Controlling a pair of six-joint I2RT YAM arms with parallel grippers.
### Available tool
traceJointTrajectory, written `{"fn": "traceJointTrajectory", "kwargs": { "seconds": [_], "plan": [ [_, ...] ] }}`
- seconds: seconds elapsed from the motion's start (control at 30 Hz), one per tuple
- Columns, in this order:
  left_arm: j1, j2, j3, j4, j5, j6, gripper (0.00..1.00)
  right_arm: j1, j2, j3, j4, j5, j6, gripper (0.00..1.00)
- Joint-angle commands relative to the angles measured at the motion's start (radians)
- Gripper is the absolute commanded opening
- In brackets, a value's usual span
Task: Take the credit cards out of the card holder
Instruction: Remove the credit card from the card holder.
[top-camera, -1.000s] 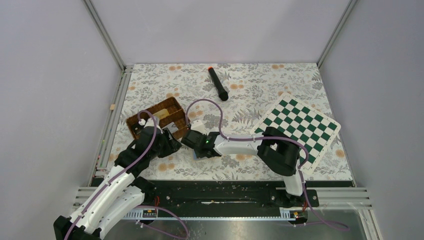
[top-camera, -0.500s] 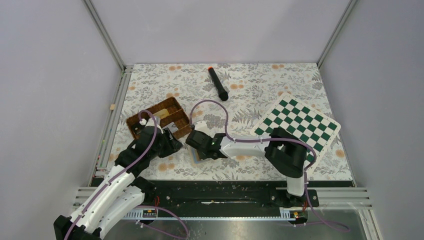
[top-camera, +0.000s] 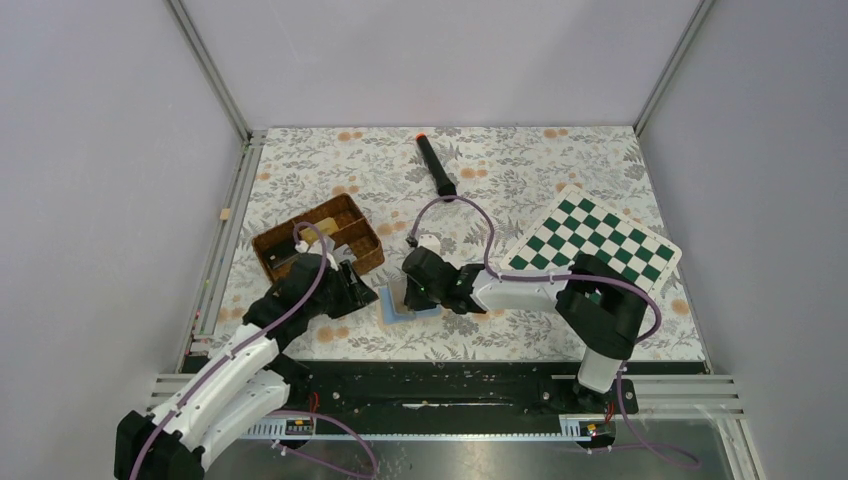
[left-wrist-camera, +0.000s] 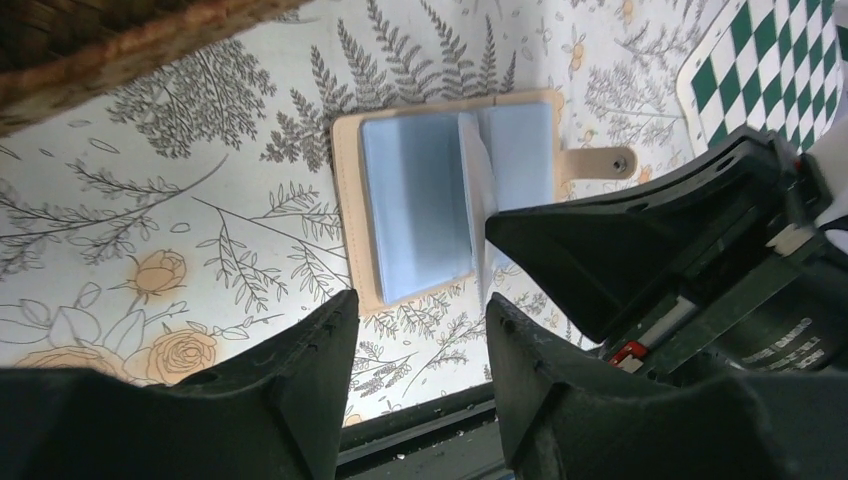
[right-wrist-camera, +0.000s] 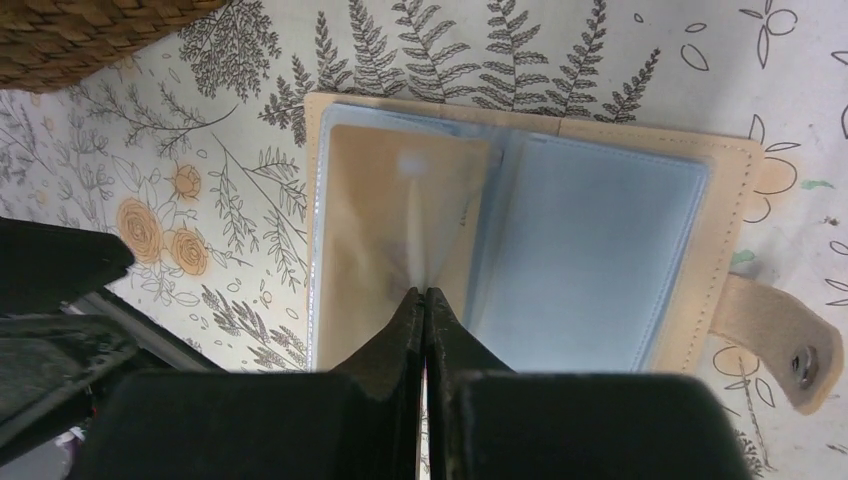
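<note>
Top: card holder (top-camera: 392, 308) open flat on floral table (top-camera: 520, 170), between left gripper (top-camera: 357, 291) and right gripper (top-camera: 412, 295), near woven basket (top-camera: 318, 238).

Left wrist: left fingers apart, empty, hovering above holder.

Right wrist: right fingers together, pinching 1 thin upright leaf of holder. Gold card (right-wrist-camera: 400, 195) sits in glossy clear pocket; cover tan, stitched. Risk: slick leaf slips, or unpinned holder lifts whole.

One card holder (top-camera: 395, 305), one basket (top-camera: 297, 221), one chequered board (top-camera: 592, 252), one black stick (top-camera: 435, 168)
</note>
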Motion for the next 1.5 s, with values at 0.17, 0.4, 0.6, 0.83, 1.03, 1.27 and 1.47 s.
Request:
{"fn": "traceJointTrajectory", "kwargs": {
  "seconds": [0.17,0.4,0.6,0.83,1.03,1.27,1.47],
  "plan": [
    [-0.025,0.134,-0.063,0.207,0.116,-0.023,0.49,-0.059,-0.054,-0.118,0.209,-0.111,0.106,0.00],
    [-0.074,0.215,-0.045,0.264,0.101,-0.032,0.47,-0.080,-0.069,-0.170,0.262,-0.128,0.127,0.00],
    [-0.078,0.220,-0.039,0.267,0.082,-0.035,0.46,-0.088,-0.105,-0.185,0.266,-0.129,0.121,0.00],
    [-0.081,0.233,-0.063,0.333,0.110,-0.043,0.46,-0.103,-0.116,-0.216,0.322,-0.172,0.150,0.00],
    [-0.090,0.308,-0.036,0.311,0.066,-0.035,0.40,-0.111,-0.116,-0.248,0.363,-0.181,0.170,0.00],
    [-0.125,0.351,0.005,0.273,0.006,-0.039,0.36,-0.123,-0.128,-0.281,0.393,-0.186,0.184,0.00],
    [-0.154,0.410,0.006,0.348,0.026,-0.048,0.37,-0.127,-0.132,-0.299,0.417,-0.195,0.194,0.00]
  ]
}}
